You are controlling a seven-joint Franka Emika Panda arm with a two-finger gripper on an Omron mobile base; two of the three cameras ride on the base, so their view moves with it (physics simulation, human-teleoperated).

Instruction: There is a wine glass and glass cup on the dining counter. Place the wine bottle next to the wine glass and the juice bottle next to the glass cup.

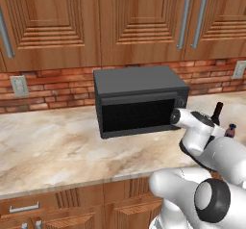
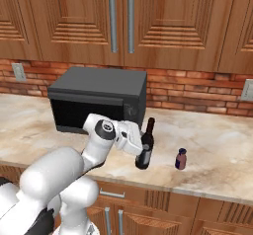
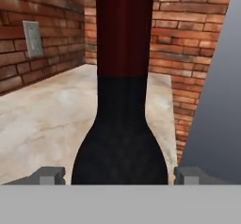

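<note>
The wine bottle [image 2: 146, 142], dark with a red-capped neck [image 3: 124, 30], stands upright on the wall counter just right of the microwave. My gripper [image 2: 143, 150] is open, level with the bottle's shoulder, with a fingertip [image 3: 48, 175] on either side of the dark body [image 3: 120, 148] and a narrow gap on each side. The bottle's neck [image 1: 217, 112] rises behind my arm. To the bottle's right stands the small purple juice bottle [image 2: 181, 158], also seen as [image 1: 231, 129]. The wine glass, the glass cup and the dining counter are out of view.
A black microwave [image 1: 139, 103] sits against the brick wall on the marbled counter [image 2: 217, 145], its side close to my hand. Wooden cabinets hang above. Wall outlets [image 1: 19, 85] are set in the brick. Bare counter stretches left of the microwave and right of the juice bottle.
</note>
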